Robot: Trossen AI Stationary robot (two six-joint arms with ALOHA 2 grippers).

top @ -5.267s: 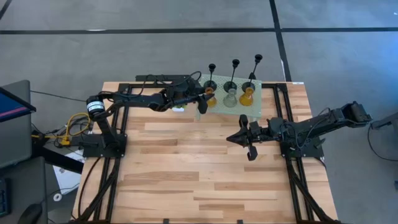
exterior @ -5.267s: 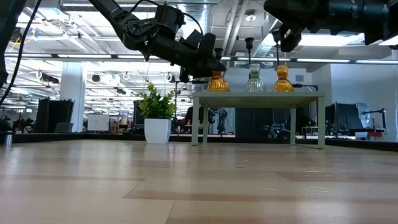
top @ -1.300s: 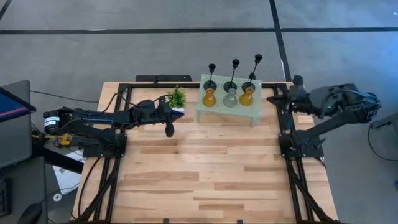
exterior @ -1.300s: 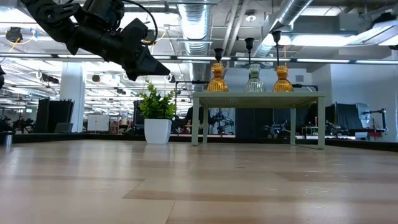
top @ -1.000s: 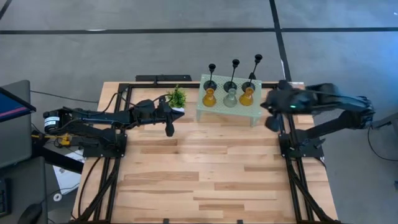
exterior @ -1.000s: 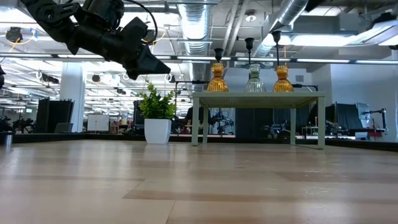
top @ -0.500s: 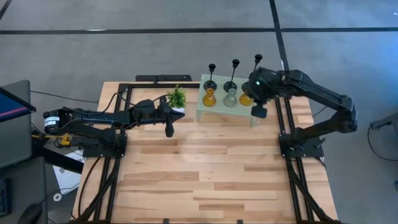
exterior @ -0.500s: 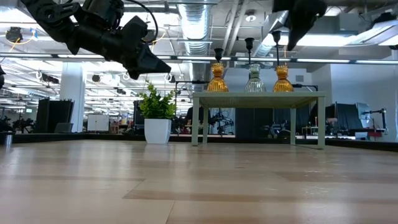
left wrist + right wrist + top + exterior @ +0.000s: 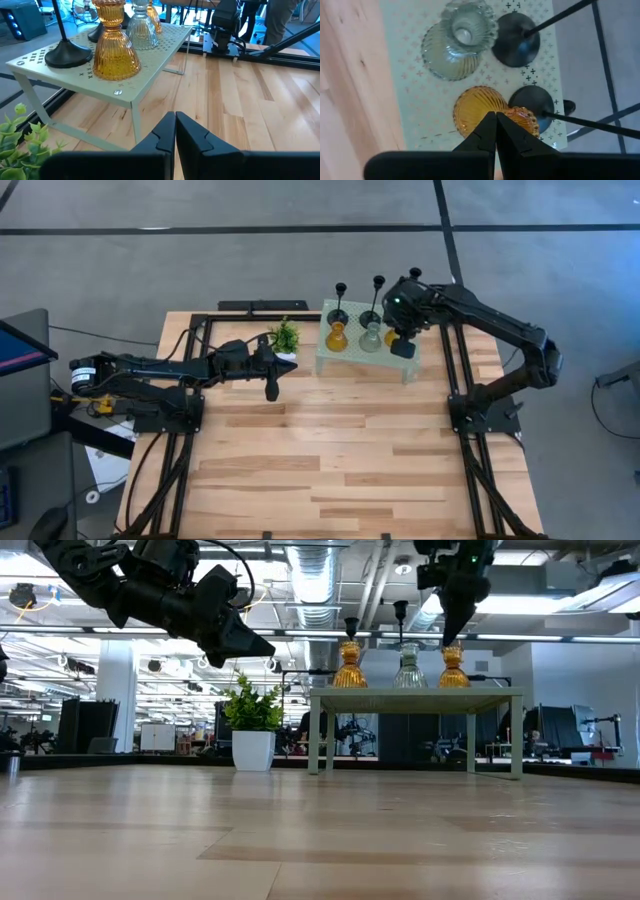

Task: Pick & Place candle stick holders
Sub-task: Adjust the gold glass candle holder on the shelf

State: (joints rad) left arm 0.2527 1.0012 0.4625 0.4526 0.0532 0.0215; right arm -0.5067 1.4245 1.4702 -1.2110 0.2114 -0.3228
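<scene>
1. We are finding all six candle stick holders on the pale green mesh stand (image 9: 352,356) at the far side of the table (image 9: 330,450). None is resting on the table boards.

2. Across the stand's near side we are counting the left amber holder (image 9: 337,337), the clear-grey holder (image 9: 371,338) and the right amber holder (image 9: 453,670). In the high view the right amber holder is mostly hidden under the right arm.

3. Along the far side we are seeing three black holders: the left one (image 9: 340,302), the middle one (image 9: 377,298) and the right one (image 9: 444,610), partly covered by the arm.

4. The right end effector (image 9: 402,346) is hovering directly above the right amber holder, pointing straight down. In the right wrist view its fingers (image 9: 485,132) are pressed together, tips just over the holder's rim, gripping nothing.

5. The left end effector (image 9: 271,388) is waiting above the table's left part, near the small potted plant (image 9: 285,337). Its fingers (image 9: 165,137) are likewise together and holding nothing.

6. We judge the task as being already under way, though no holder is lifted or set down elsewhere.

7. What remains, in our estimate: opening the right fingers, lowering around the amber holder's neck, closing, lifting clear of the neighbouring black stems, placing, then handling any others that remain.
</scene>
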